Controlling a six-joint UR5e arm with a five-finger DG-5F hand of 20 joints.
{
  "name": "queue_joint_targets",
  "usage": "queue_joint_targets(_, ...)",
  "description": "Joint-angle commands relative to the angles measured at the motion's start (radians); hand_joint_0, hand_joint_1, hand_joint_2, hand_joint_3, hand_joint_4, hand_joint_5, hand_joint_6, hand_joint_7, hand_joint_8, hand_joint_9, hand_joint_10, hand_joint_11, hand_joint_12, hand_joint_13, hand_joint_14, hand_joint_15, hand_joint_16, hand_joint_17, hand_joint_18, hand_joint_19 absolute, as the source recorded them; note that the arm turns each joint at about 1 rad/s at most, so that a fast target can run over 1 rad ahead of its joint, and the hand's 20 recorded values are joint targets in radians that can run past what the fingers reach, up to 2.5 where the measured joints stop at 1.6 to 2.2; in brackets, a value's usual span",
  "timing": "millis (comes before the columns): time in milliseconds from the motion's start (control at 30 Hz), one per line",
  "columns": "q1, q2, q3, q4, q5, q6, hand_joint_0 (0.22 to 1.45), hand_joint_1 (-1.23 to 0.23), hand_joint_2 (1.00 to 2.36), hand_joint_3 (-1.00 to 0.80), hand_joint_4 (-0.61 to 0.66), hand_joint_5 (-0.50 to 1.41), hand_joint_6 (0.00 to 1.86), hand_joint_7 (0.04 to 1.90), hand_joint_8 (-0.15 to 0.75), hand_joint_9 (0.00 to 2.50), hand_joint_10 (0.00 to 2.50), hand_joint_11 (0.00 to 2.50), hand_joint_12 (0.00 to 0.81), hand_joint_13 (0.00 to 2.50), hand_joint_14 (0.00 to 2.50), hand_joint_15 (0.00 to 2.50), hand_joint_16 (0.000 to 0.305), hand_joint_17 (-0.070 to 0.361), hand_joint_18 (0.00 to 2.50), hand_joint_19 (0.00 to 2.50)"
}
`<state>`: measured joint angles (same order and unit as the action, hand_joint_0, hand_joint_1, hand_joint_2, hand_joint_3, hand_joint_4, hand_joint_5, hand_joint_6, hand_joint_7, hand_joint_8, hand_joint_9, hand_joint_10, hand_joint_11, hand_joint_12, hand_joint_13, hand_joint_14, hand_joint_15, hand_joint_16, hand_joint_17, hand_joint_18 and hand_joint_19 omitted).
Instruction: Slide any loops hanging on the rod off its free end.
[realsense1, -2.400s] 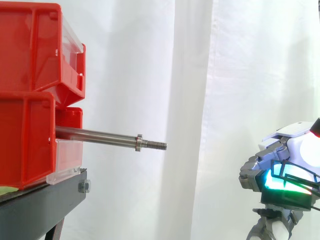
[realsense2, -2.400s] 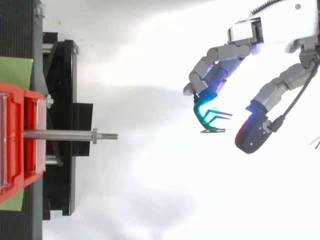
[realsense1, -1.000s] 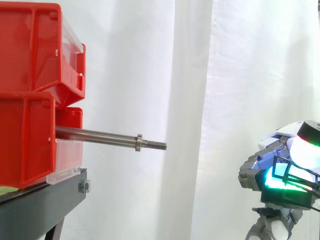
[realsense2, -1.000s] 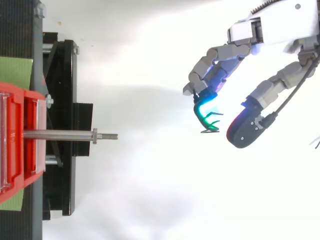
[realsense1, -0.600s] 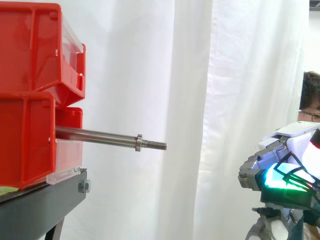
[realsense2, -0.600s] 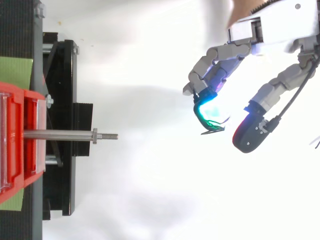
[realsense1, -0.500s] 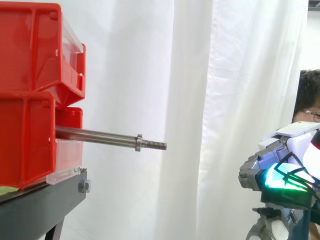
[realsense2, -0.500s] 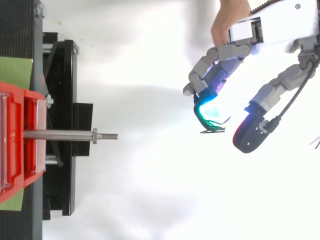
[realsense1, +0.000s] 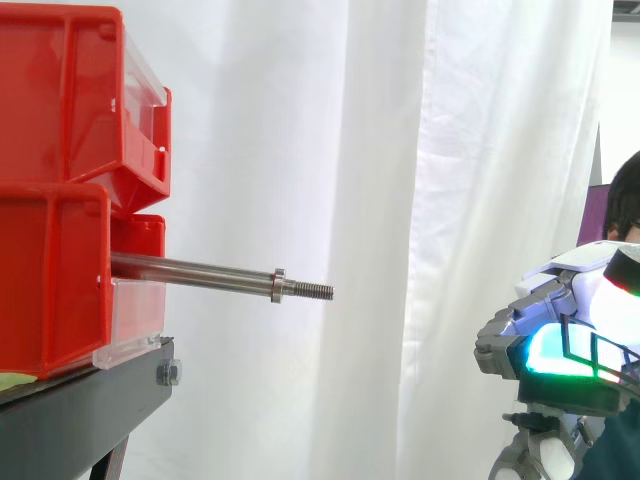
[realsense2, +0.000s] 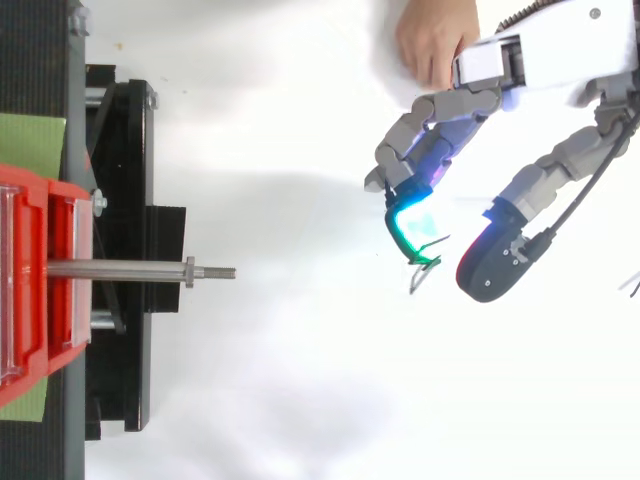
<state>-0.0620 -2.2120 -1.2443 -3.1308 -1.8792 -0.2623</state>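
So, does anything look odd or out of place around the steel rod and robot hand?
Yes: a person's hand is right beside the robot's hand, which is odd in its workspace. Otherwise the threaded steel rod is bare, and a thin dark-green wire loop hangs hooked on a curled green-glowing fingertip.

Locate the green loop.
Top view, right of centre: the green loop hangs at the robot hand's glowing green fingertip, far right of the rod.
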Motion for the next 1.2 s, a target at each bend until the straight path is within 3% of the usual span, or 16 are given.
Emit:
queue_joint_targets(0, 0.002, 0.000, 0.000, 0.000, 0.000, 0.000, 0.59, -0.71, 1.01, -0.34, 0.12, -0.18, 0.80, 1.34, 0.264, 0.67, 0.01, 0.17, 0.281, 0.53, 0.00, 0.00, 0.042, 0.094, 0.46, 0.03)
queue_joint_targets(400, 0.002, 0.000, 0.000, 0.000, 0.000, 0.000, 0.61, -0.82, 1.01, -0.42, 0.16, -0.20, 0.80, 1.30, 0.252, 0.65, 0.01, 0.16, 0.280, 0.51, 0.00, 0.00, 0.042, 0.093, 0.44, 0.02)
queue_joint_targets(767, 0.002, 0.000, 0.000, -0.009, -0.001, 0.002, 0.57, -0.65, 1.01, -0.37, 0.14, -0.18, 0.80, 1.34, 0.269, 0.70, 0.01, 0.18, 0.283, 0.53, 0.00, 0.00, 0.042, 0.095, 0.45, 0.04)
queue_joint_targets(1000, 0.002, 0.000, 0.000, -0.009, -0.001, 0.002, 0.59, -0.81, 1.02, -0.30, 0.13, -0.20, 0.81, 1.33, 0.257, 0.66, 0.01, 0.17, 0.282, 0.51, 0.00, 0.00, 0.042, 0.094, 0.44, 0.03)
queue_joint_targets(1167, 0.002, 0.000, 0.002, -0.014, -0.003, 0.006, 0.61, -0.83, 1.01, -0.33, 0.15, -0.20, 0.82, 1.31, 0.254, 0.66, 0.01, 0.17, 0.280, 0.51, 0.00, 0.00, 0.042, 0.094, 0.44, 0.02)
